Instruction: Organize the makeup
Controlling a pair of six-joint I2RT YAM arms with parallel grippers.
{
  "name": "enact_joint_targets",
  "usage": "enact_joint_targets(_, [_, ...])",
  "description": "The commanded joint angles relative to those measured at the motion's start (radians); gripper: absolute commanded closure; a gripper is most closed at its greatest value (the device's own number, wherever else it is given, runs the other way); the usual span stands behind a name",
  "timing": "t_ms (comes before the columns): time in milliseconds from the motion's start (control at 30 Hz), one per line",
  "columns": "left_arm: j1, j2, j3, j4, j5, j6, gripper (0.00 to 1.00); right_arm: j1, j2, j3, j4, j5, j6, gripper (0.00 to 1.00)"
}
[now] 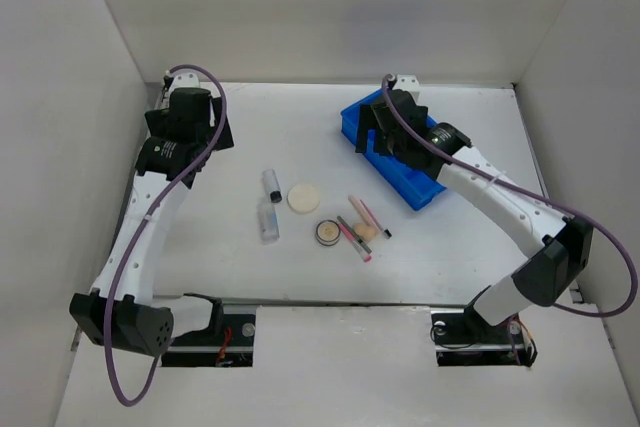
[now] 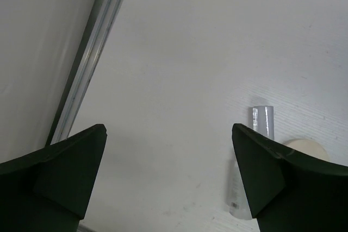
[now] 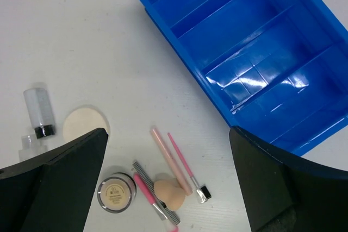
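The makeup lies loose mid-table: two clear tubes (image 1: 271, 183) (image 1: 268, 220), a cream round pad (image 1: 303, 197), a round beige compact (image 1: 327, 232), pink and dark pencils (image 1: 358, 226) and a beige sponge (image 1: 366, 233). In the right wrist view I see a tube (image 3: 39, 111), the pad (image 3: 81, 123), the compact (image 3: 115, 190), the sponge (image 3: 170, 194) and a pink pencil (image 3: 166, 156). My right gripper (image 3: 167, 134) is open and empty, high above them. My left gripper (image 2: 168, 177) is open and empty at far left, with a tube (image 2: 261, 120) and the pad (image 2: 307, 148) beyond its right finger.
An empty blue divided tray (image 1: 412, 185) sits at the back right, partly under my right gripper (image 1: 385, 132); it also shows in the right wrist view (image 3: 234, 31). My left gripper (image 1: 205, 127) is close to the left wall. White walls enclose the table on three sides.
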Motion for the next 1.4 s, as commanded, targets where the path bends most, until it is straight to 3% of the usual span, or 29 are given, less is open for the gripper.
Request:
enact_joint_targets(0, [-0.001, -0.016, 0.021, -0.004, -0.050, 0.039, 0.00, 0.008, 0.008, 0.015, -0.002, 0.040, 0.031, 0.00])
enact_joint_targets(367, [-0.001, -0.006, -0.045, 0.039, -0.136, -0.011, 0.00, 0.008, 0.051, 0.046, -0.025, 0.076, 0.031, 0.00])
enact_joint_targets(467, [-0.001, 0.035, -0.017, -0.032, -0.114, -0.060, 0.00, 0.018, 0.051, 0.046, 0.006, 0.050, 0.043, 0.00])
enact_joint_targets(600, [-0.001, 0.073, 0.058, -0.140, -0.094, -0.118, 0.00, 0.044, 0.095, 0.151, 0.067, -0.290, -0.003, 0.02])
enact_joint_targets(667, [-0.001, 0.083, 0.081, -0.195, -0.103, -0.160, 0.00, 0.078, 0.127, 0.174, 0.092, -0.351, -0.014, 0.05])
enact_joint_targets(767, [0.026, 0.104, 0.129, -0.295, -0.039, -0.195, 0.00, 0.148, 0.204, 0.197, 0.152, -0.415, -0.040, 0.10])
enact_joint_targets(1033, [0.046, 0.080, 0.195, -0.427, -0.071, -0.247, 0.00, 0.239, 0.619, 0.626, 0.014, -0.451, -0.061, 0.11])
enact_joint_targets(1167, [0.057, 0.025, 0.149, -0.415, -0.106, -0.257, 0.00, 0.258, 0.788, 0.824, -0.066, -0.359, -0.038, 0.10])
enact_joint_targets(1367, [0.077, -0.025, 0.090, -0.415, -0.050, -0.293, 0.00, 0.249, 0.920, 0.926, -0.077, -0.309, -0.012, 0.10])
